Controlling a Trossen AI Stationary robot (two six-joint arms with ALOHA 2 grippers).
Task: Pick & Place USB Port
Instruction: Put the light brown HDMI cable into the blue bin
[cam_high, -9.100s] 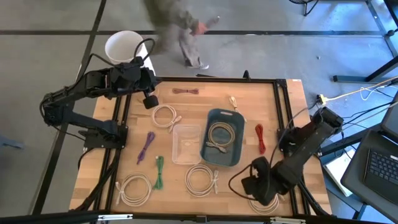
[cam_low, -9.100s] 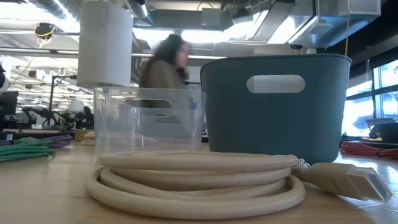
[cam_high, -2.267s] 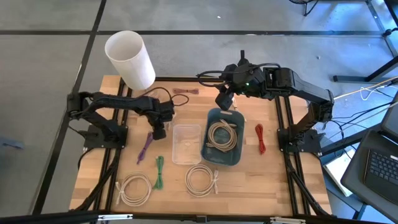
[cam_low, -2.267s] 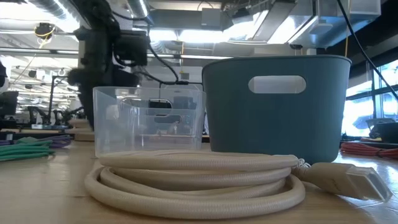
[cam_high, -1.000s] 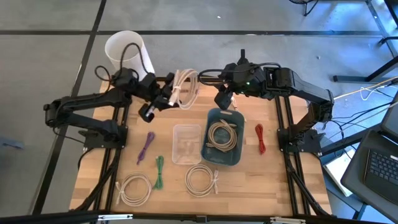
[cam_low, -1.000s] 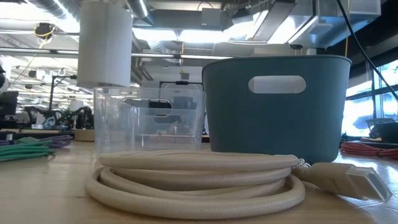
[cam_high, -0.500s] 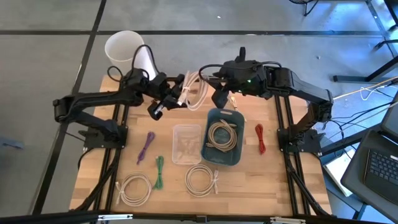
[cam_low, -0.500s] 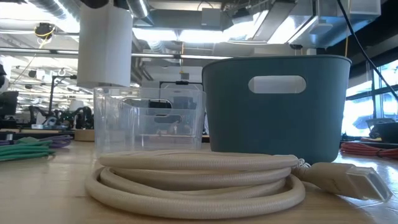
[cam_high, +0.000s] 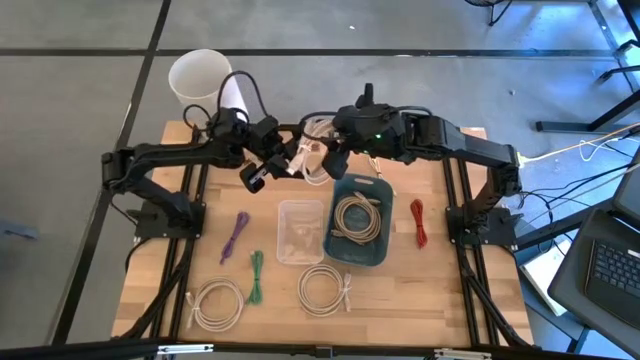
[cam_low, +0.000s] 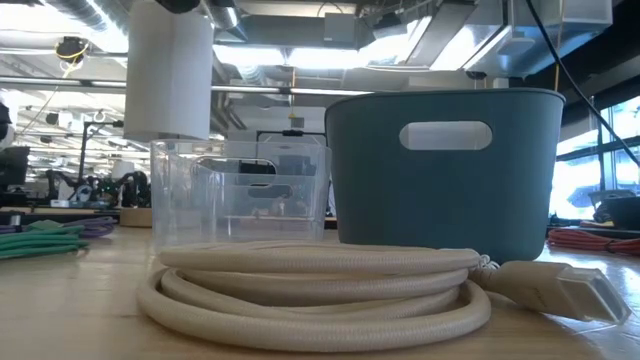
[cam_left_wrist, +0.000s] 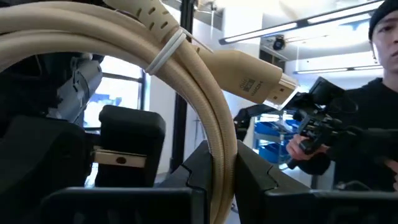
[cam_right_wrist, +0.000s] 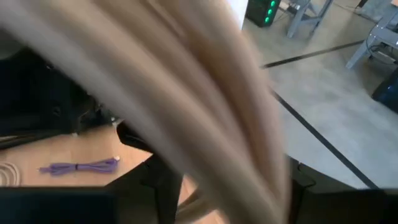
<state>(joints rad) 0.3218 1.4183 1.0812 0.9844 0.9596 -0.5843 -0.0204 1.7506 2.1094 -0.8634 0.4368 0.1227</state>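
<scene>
A beige USB cable coil (cam_high: 314, 150), bound with a white tie (cam_left_wrist: 168, 53), hangs in the air over the table's far middle, and its plug (cam_left_wrist: 249, 74) shows in the left wrist view. My left gripper (cam_high: 297, 158) is shut on it. My right gripper (cam_high: 328, 160) has come in from the right and stands open, a finger (cam_right_wrist: 168, 186) on either side of the blurred coil (cam_right_wrist: 186, 93). Whether these fingers touch the coil cannot be told. Just nearer stands the blue bin (cam_high: 382, 250), with another beige coil (cam_high: 352, 216) inside it. My left gripper pinches the coil's bundled strands (cam_left_wrist: 219, 163) between its two fingers, several strands together. The fingers come from the table's left, slanting upward, and lie across the strands. The coil rises beyond the fingers, lifted clear of the table.
A clear container (cam_high: 300, 232) stands left of the bin. Purple (cam_high: 236, 236), green (cam_high: 256, 275) and red (cam_high: 417, 222) cables and two beige coils (cam_high: 218, 302) (cam_high: 324, 290) lie on the wood. A white cylinder (cam_high: 205, 80) stands at the far left corner. A person (cam_left_wrist: 373, 124) shows beyond the table.
My left gripper has carried the beige coil toward the table's right, tipping upward as it went, until the coil reached my right gripper. My right gripper has moved left toward the coil, which now lies between its fingers.
</scene>
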